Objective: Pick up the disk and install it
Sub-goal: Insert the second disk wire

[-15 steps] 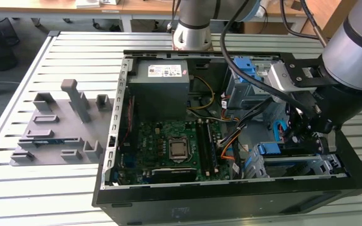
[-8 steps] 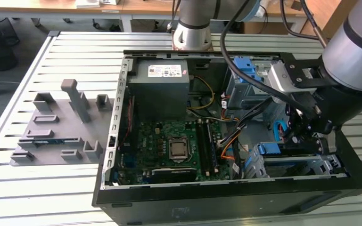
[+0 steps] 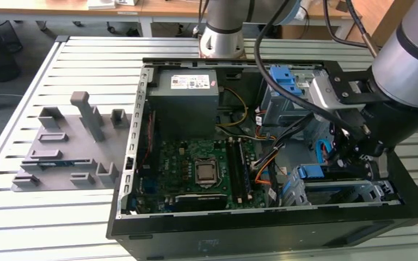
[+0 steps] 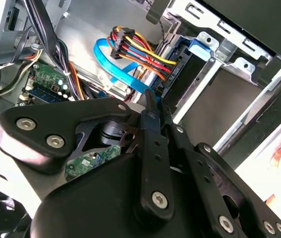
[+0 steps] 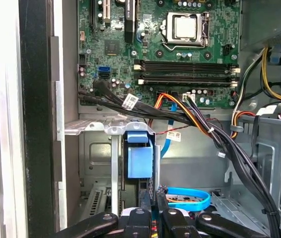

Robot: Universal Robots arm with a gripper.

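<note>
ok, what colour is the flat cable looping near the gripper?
Light blue flat cable, seen best in the second wrist view, just beyond the gripper.

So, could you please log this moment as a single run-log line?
gripper: shut, inside open computer case | disk: seated upright in grey drive cage, blue carrier showing | nearest: blue data cable

Cut off at the first wrist view's edge: gripper [image 5: 153, 218], its linkage bodies only partly seen. Mostly hidden inside the drive cage [image 5: 111, 163]: disk [image 5: 136, 161], only its blue carrier end visible. Fingertips [image 4: 149, 99] masked among cables [image 4: 135, 49].
</note>
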